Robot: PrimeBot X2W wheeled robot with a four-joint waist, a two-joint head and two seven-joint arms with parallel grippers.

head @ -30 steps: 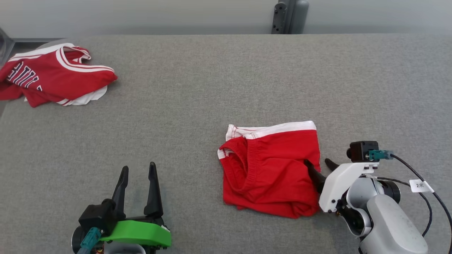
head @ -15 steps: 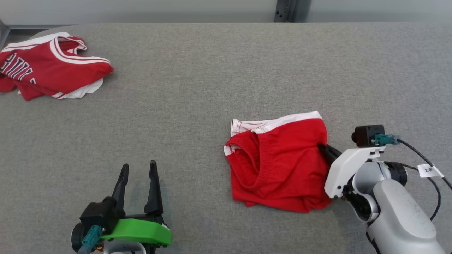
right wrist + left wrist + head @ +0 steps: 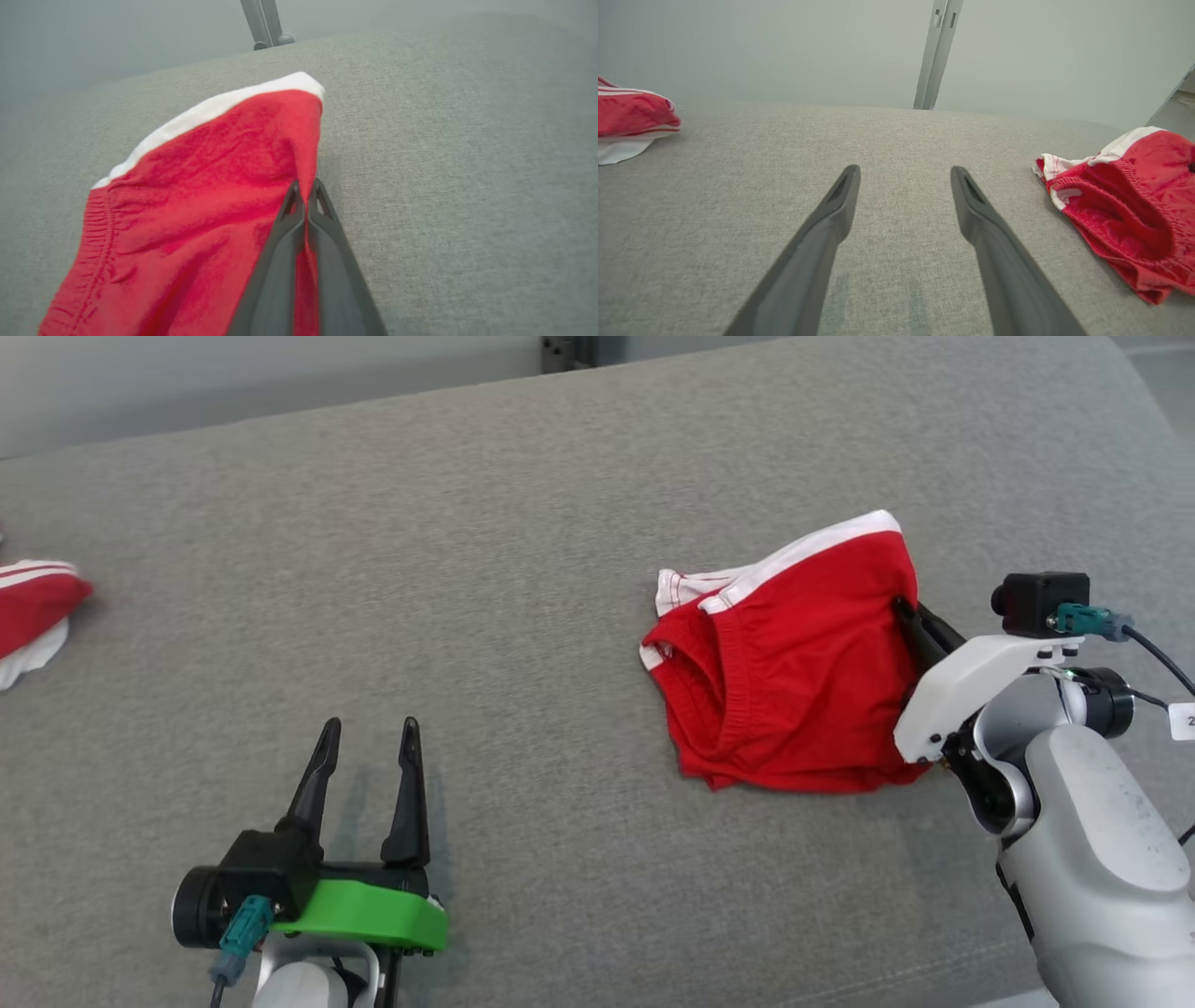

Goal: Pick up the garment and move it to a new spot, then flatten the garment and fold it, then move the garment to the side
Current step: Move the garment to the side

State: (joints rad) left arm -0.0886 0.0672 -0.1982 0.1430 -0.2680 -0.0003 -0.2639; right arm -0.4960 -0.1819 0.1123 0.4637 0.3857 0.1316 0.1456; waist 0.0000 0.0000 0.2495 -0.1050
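Note:
The garment [image 3: 794,681] is a pair of red shorts with a white band, folded, lying right of centre on the grey table [image 3: 523,523]. My right gripper [image 3: 904,609] is shut on its right edge, with red cloth pinched between the two fingers [image 3: 306,205]; that edge of the garment [image 3: 210,186] is pulled up a little. My left gripper [image 3: 367,732] stands open at the lower left, well apart from the garment [image 3: 1125,210], with nothing between its fingers [image 3: 906,172].
A second red and white garment [image 3: 33,611] lies at the far left edge of the table and also appears in the left wrist view [image 3: 630,116]. A grey post [image 3: 569,350] stands behind the table's far edge.
My right gripper has closed on the garment's right edge and drawn it up and to the right. The head camera has turned, shifting the whole picture. The left gripper stays open.

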